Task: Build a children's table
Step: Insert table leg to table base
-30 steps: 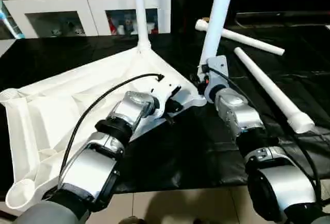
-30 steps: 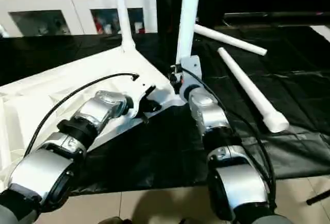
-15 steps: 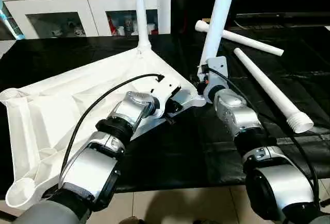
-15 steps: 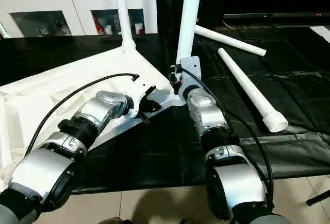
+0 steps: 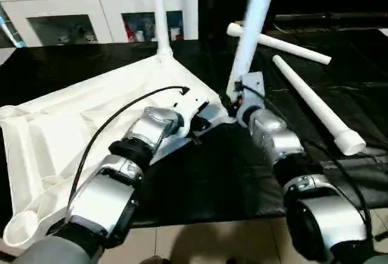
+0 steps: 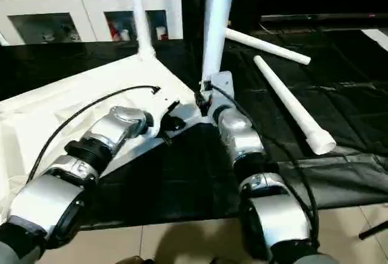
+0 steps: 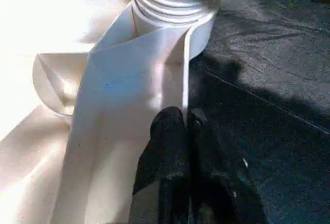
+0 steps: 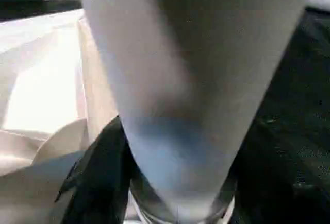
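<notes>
The white table top [image 6: 73, 103] is lying upside down on a black sheet [image 6: 339, 106], with one leg [image 6: 138, 15] standing at its far corner. The right arm has its jaws around a second upright leg [image 6: 215, 27] at the near corner. Two loose legs [image 6: 291, 106] are lying beside it, to the right of a white cabinet [image 6: 73, 9].

The white plastic table top [image 5: 79, 124] lies upside down, ribbed underside up, with round sockets at its corners. One tapered leg [image 5: 160, 15] stands upright in the far corner socket, beyond the left jaws. A second leg [image 5: 250, 30] rises from the corner socket right between the right jaws, its threaded end [image 7: 175, 0] just ahead of the left jaws. Two loose legs [image 5: 280, 36] [image 5: 312, 103] lie flat, well apart from both jaws, out past the right ones.
</notes>
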